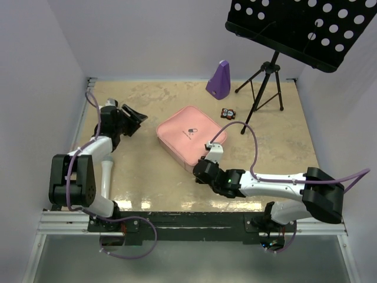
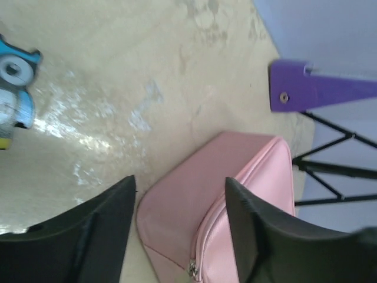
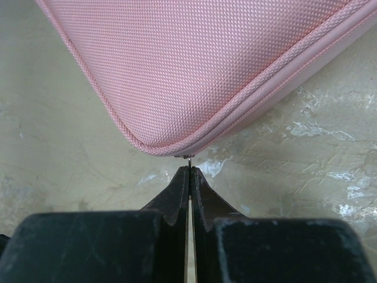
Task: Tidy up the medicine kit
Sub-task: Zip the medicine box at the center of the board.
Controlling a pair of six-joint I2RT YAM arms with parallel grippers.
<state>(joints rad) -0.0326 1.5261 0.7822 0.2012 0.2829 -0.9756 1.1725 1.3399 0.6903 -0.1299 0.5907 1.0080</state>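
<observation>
The medicine kit (image 1: 191,134) is a pink zip case lying closed in the middle of the table, pill logo facing up. My right gripper (image 1: 211,153) sits at the case's near right corner. In the right wrist view its jaws (image 3: 189,170) are pressed together on the small metal zipper pull (image 3: 189,157), which sticks out from under the pink case (image 3: 206,65). My left gripper (image 1: 133,118) hovers left of the case, a short gap away. It is open (image 2: 181,181) and holds nothing, with the case (image 2: 182,218) and a zip slider (image 2: 191,269) seen between its fingers.
A purple metronome-shaped object (image 1: 219,77) stands at the back. To its right, a black music stand (image 1: 294,23) rises on a tripod (image 1: 265,82). A small red and black item (image 1: 228,113) lies right of the case. A blue and white object (image 2: 15,88) shows at the left wrist view's edge.
</observation>
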